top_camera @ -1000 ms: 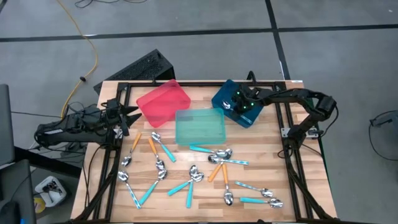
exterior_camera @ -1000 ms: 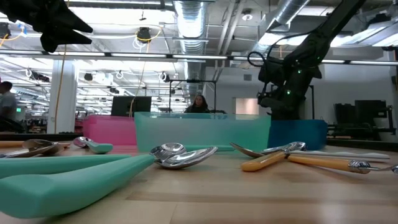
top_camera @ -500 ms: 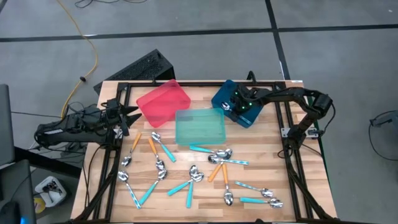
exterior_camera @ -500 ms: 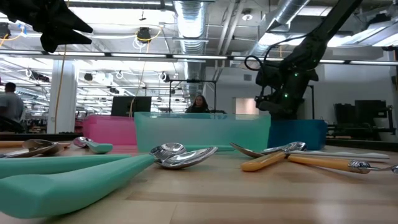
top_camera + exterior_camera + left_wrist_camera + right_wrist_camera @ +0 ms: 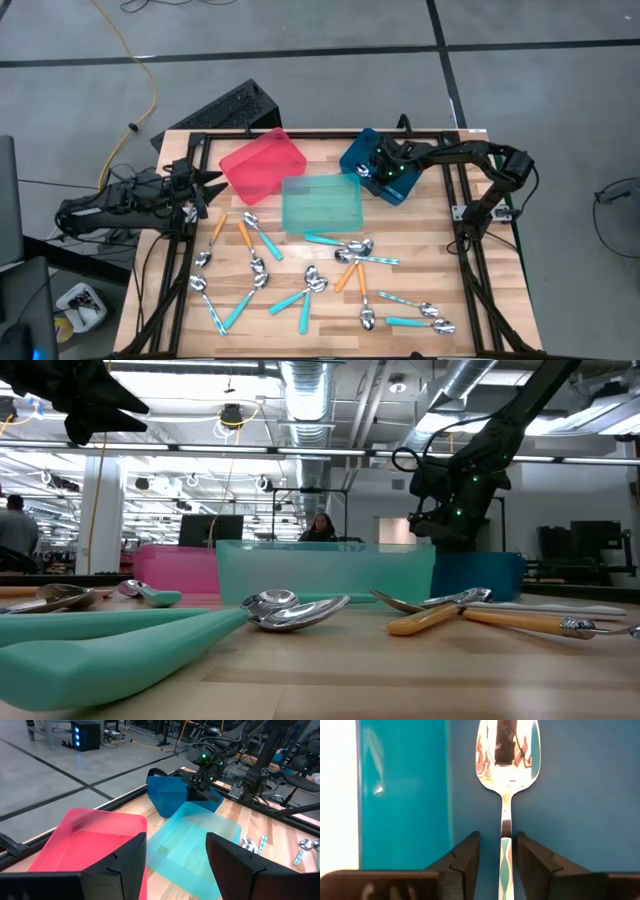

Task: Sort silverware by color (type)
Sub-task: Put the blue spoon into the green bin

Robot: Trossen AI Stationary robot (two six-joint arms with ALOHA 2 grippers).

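Observation:
My right gripper (image 5: 385,170) hangs over the blue tray (image 5: 358,150) at the table's far right, pointing steeply down. It is open. A spoon (image 5: 507,755) with a shiny bowl and a teal-and-silver patterned handle (image 5: 506,870) lies on the tray's blue floor (image 5: 570,820). The handle runs between my fingers with a gap on each side. Several spoons (image 5: 300,285) with orange, teal or pale handles lie scattered on the wooden table's near half. My left gripper (image 5: 215,185) waits open at the left edge, raised.
A red tray (image 5: 262,165) and a teal tray (image 5: 320,200) stand side by side to the left of the blue tray, in the table's far half. A black frame (image 5: 465,200) runs along the table's edges. People show in the room beyond the table.

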